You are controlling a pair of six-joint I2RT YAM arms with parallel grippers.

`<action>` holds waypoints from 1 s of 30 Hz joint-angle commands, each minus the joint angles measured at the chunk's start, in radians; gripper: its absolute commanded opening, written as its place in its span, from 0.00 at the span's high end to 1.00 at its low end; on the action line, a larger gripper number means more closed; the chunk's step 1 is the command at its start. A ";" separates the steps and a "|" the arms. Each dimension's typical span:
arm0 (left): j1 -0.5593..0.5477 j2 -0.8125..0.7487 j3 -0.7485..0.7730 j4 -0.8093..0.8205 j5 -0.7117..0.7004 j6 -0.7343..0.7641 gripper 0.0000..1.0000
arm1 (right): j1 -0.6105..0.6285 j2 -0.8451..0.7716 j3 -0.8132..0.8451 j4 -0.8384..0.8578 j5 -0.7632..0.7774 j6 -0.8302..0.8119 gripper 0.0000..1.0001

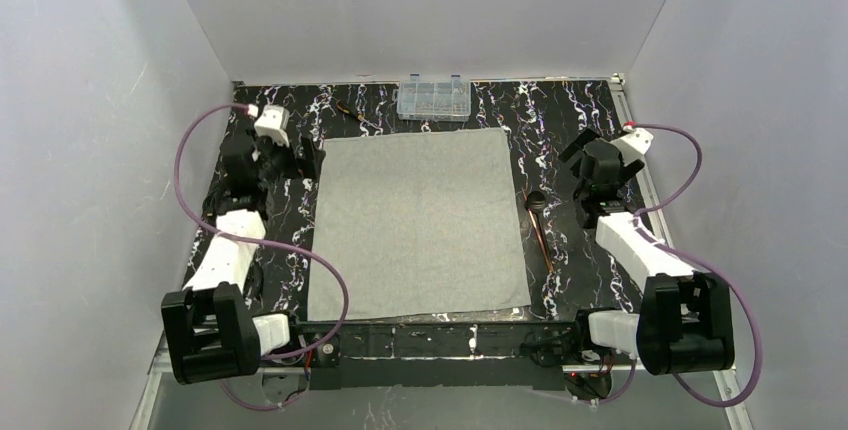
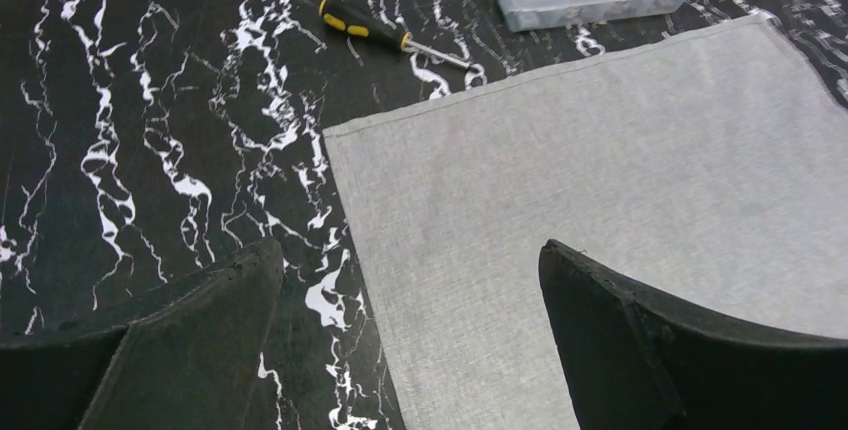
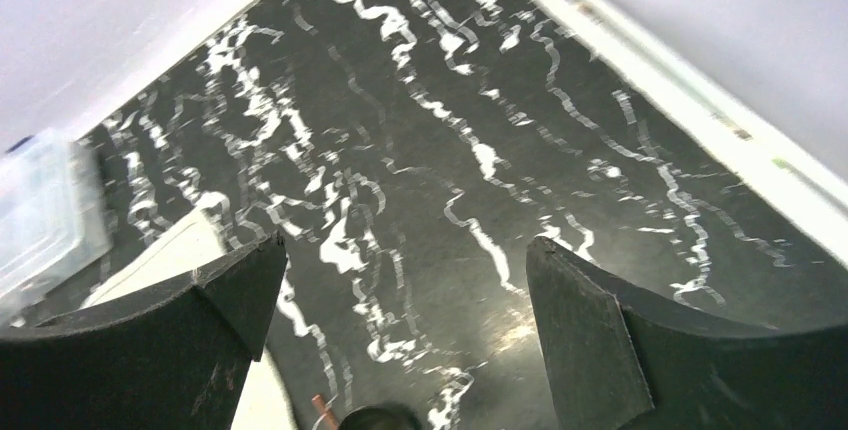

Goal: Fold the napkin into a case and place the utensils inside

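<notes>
Napkin (image 1: 418,222) flat, unfolded; utensils (image 1: 541,230) just right of napkin; left gripper (image 2: 410,280) wide, empty, above napkin's left edge; right gripper (image 3: 405,270) wide, empty, right of napkin.

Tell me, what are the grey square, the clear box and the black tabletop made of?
The napkin: woven cloth, matte; a fine weave and a hemmed edge show. The box: probably clear plastic, slightly glossy; its compartments show through. The tabletop: black with white marble-like veins; stone or printed sheet, I cannot tell.
</notes>
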State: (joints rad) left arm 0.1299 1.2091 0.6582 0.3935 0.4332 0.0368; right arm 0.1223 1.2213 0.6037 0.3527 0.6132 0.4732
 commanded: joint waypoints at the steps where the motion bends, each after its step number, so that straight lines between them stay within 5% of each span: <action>1: 0.005 0.003 0.221 -0.559 0.085 0.087 0.02 | -0.017 -0.047 0.090 -0.145 -0.218 0.133 0.01; 4: 0.005 0.074 0.387 -0.794 0.096 0.107 0.02 | 0.014 -0.025 0.187 -0.226 -0.309 0.070 0.01; 8: 0.005 0.151 0.519 -0.955 0.124 0.135 0.01 | 0.177 0.040 0.323 -0.387 -0.189 -0.072 0.01; 12: -0.001 0.181 0.528 -0.952 0.133 0.161 0.02 | 0.319 0.134 0.411 -0.449 -0.084 -0.148 0.01; 17: -0.059 0.309 0.598 -0.971 0.067 0.185 0.02 | 0.347 0.278 0.500 -0.474 -0.114 -0.166 0.01; 30: -0.161 0.586 0.669 -0.933 -0.068 0.268 0.34 | 0.432 0.622 0.629 -0.421 -0.187 -0.180 0.06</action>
State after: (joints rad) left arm 0.0013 1.7901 1.3010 -0.5346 0.4171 0.2592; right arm 0.5613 1.7786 1.1587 -0.1085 0.4797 0.2955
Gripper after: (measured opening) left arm 0.721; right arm 0.966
